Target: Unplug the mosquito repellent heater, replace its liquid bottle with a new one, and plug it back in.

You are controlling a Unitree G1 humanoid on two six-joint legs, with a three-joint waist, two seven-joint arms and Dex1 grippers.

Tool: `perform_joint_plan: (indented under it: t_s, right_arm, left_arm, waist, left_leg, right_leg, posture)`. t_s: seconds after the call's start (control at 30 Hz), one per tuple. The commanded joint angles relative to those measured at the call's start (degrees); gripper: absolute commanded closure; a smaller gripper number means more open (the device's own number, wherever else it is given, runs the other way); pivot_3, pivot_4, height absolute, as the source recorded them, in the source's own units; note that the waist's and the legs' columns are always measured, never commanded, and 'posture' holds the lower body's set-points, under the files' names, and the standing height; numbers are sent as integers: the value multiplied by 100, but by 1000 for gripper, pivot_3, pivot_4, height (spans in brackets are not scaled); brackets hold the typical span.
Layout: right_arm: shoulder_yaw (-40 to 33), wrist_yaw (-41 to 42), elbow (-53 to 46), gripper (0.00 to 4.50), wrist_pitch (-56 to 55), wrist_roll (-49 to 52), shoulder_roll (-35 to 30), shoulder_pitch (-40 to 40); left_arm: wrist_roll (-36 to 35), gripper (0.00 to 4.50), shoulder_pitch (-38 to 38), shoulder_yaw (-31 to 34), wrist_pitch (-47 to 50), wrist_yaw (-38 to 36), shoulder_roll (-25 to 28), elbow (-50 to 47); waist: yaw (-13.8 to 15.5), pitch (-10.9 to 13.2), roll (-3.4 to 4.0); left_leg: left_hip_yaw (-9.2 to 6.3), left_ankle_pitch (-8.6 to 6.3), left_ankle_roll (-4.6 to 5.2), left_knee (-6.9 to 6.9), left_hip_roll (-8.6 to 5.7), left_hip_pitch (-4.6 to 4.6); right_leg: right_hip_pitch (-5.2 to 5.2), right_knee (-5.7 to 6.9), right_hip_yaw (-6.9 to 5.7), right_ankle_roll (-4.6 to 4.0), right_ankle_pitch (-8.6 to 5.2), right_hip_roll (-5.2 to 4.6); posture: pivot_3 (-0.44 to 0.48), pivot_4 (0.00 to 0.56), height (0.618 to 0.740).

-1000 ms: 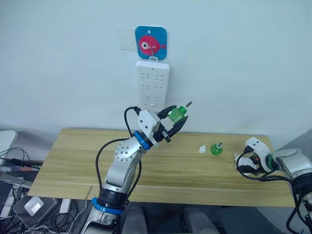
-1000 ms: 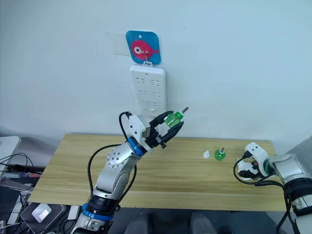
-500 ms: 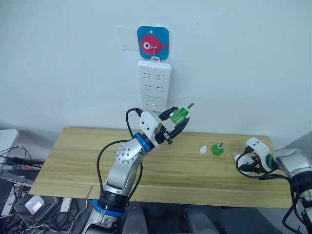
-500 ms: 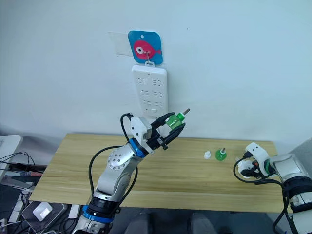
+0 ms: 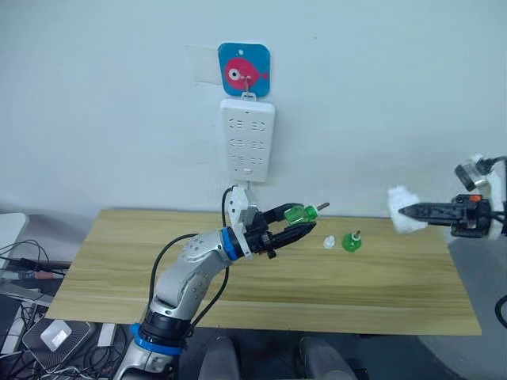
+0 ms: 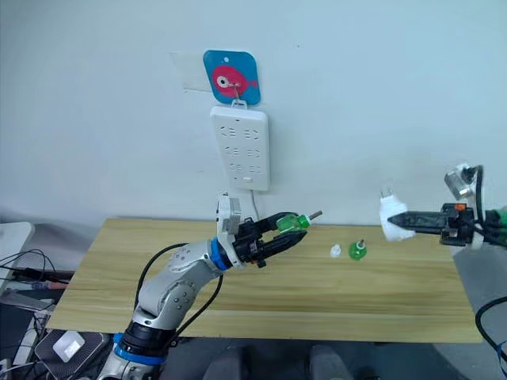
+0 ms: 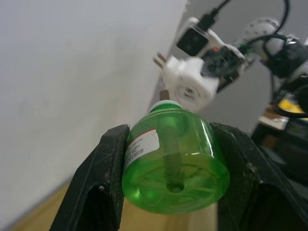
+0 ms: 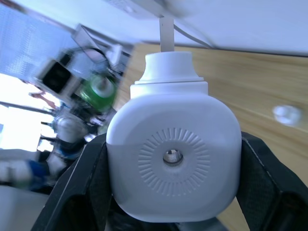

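Observation:
My left gripper (image 5: 299, 222) is shut on a green liquid bottle (image 5: 296, 214), held on its side above the table with its wick pointing right. The left wrist view has the bottle (image 7: 173, 166) gripped between both fingers. My right gripper (image 5: 413, 212) is shut on the white mosquito repellent heater (image 5: 398, 218), held in the air at the right, facing the bottle with a gap between them. In the right wrist view the heater (image 8: 173, 159) sits between the fingers, vent hole toward the camera. A second green bottle (image 5: 349, 242) stands on the table beside a small white cap (image 5: 329, 242).
A tall white power strip (image 5: 248, 141) hangs on the wall from a blue plaque with a pink fish (image 5: 244, 70), above the back edge of the wooden table (image 5: 119, 269). Cables and a box lie on the floor at the left (image 5: 47, 332).
My right arm has lifted the heater from table level into the air and turned it toward the left. My left arm has lowered the bottle and tipped it sideways, wick pointing right.

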Motion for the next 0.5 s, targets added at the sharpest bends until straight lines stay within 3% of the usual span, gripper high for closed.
perform_joint_plan:
  t_s: [0.03,0.27,0.5]
  right_arm:
    - [-371,-740,-402,1525,376,1322,162,-57]
    - [-530,-2720,-338,1525,376,3337,420,-146]
    - [-556,-4113,-348,1525,351,4774,539,14]
  left_arm:
    - [-642,2240,-343,126,623,-336,97,-243]
    - [-880,2240,-623,86,1002,-408,-122,-192]
    - [-791,2240,-651,39,1033,-444,-222,-180]
  waist:
    - [-5,1,1]
    - [-28,5,-3]
    - [-50,5,-3]
  left_leg:
    - [3,-1,2,-1,-1,-7]
    - [2,-7,13,1,-20,-21]
    - [0,-8,13,0,-20,-23]
  right_leg:
    - [-7,-1,-2,0,0,0]
    - [-10,-19,2,9,3,-14]
    - [-9,-23,2,9,3,-14]
  posture:
    - [-115,153,740]
    - [-132,165,740]
    - [-133,168,740]
